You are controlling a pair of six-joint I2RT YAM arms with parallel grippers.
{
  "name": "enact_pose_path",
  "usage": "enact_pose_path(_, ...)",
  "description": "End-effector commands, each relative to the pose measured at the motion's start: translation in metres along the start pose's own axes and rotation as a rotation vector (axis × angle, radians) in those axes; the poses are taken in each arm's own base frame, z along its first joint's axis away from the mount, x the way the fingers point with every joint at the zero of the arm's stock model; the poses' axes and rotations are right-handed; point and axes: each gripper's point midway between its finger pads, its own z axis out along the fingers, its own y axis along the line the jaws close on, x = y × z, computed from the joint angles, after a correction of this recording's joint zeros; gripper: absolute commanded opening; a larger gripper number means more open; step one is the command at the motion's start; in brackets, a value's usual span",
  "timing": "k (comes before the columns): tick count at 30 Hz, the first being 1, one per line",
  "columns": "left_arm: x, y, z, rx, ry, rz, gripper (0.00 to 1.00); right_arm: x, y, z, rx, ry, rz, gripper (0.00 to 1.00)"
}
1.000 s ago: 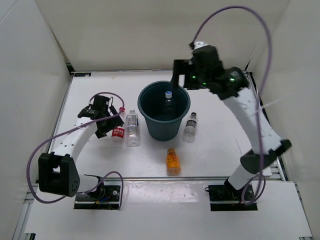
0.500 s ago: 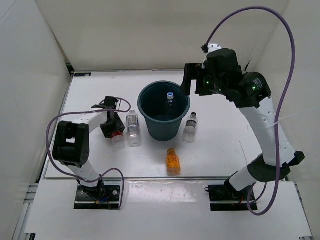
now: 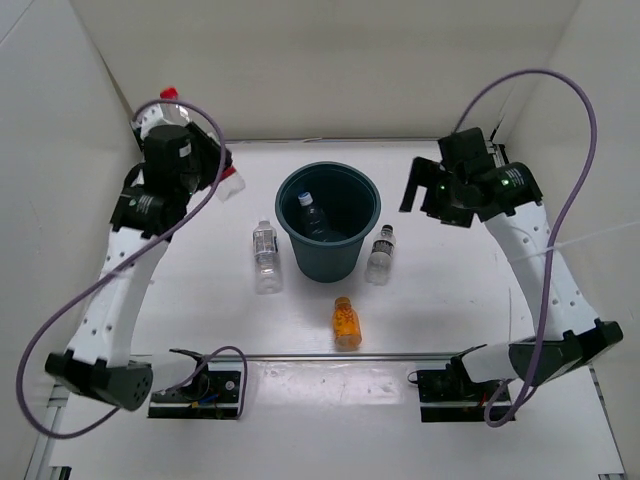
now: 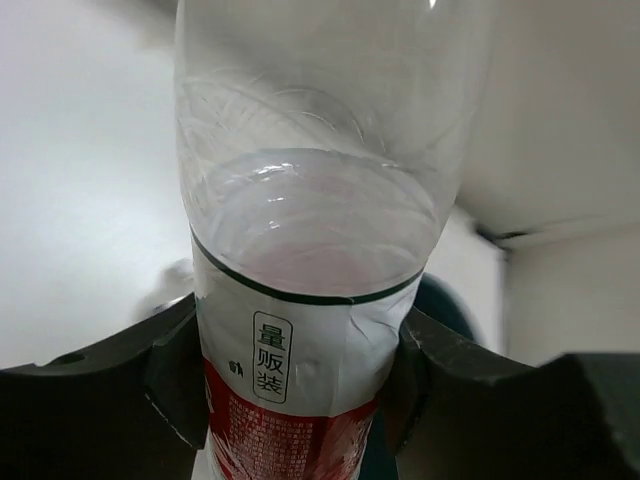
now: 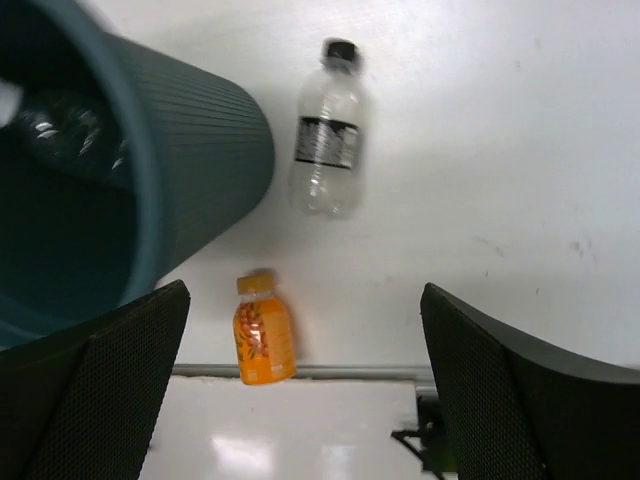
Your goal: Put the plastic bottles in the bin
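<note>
My left gripper (image 3: 221, 176) is raised above the table's back left, shut on a clear bottle with a red label (image 3: 233, 184). In the left wrist view that bottle (image 4: 310, 250) fills the gap between the fingers (image 4: 165, 365). The teal-grey bin (image 3: 283, 207) stands mid-table with a blue-capped clear bottle (image 3: 311, 213) inside. My right gripper (image 3: 416, 189) hangs open to the right of the bin, with nothing between its fingers (image 5: 110, 370). Below it lie a black-labelled clear bottle (image 5: 327, 130) and the orange bottle (image 5: 263, 335).
Another clear bottle (image 3: 265, 257) lies just left of the bin. The black-labelled bottle (image 3: 380, 254) lies just right of the bin, and the orange bottle (image 3: 345, 323) lies near the table's front edge. White walls close in the left, back and right.
The left gripper shut on the red-labelled bottle and lifted it off the table toward the back left. The right arm drew back to the right from over the bin.
</note>
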Motion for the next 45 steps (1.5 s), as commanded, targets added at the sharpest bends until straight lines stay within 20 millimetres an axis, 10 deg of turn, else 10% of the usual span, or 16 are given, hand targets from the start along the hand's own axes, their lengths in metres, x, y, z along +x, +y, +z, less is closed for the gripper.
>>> enact_pose_path(1,-0.003,-0.058,-0.009,0.222,-0.004,0.038,0.64,0.003,-0.017,0.007,-0.045,0.020,0.188,1.00)
enact_pose_path(7,0.058,-0.145,-0.005,0.386,0.081,0.238,0.70,0.018,-0.025,0.033,-0.072,0.150,0.324,1.00)
enact_pose_path(15,0.139,-0.190,-0.008,0.406,0.111,0.448,0.80,0.022,-0.032,0.044,-0.047,0.167,0.361,1.00)
enact_pose_path(16,0.130,-0.189,-0.012,0.378,0.069,0.441,1.00,0.023,-0.035,0.046,-0.038,0.172,0.380,1.00)
enact_pose_path(23,0.051,-0.180,-0.069,0.365,-0.131,0.346,1.00,0.059,-0.059,0.081,0.009,0.287,0.483,1.00)
enact_pose_path(29,0.018,-0.108,-0.102,0.269,-0.226,0.272,1.00,0.076,-0.038,0.134,-0.127,0.375,0.472,1.00)
enact_pose_path(38,0.062,0.021,-0.115,0.056,-0.111,0.179,1.00,0.099,-0.037,0.212,-0.065,0.499,0.415,1.00)
enact_pose_path(45,0.091,0.072,-0.115,-0.079,-0.029,0.212,1.00,0.108,-0.030,0.251,-0.032,0.566,0.339,0.87)
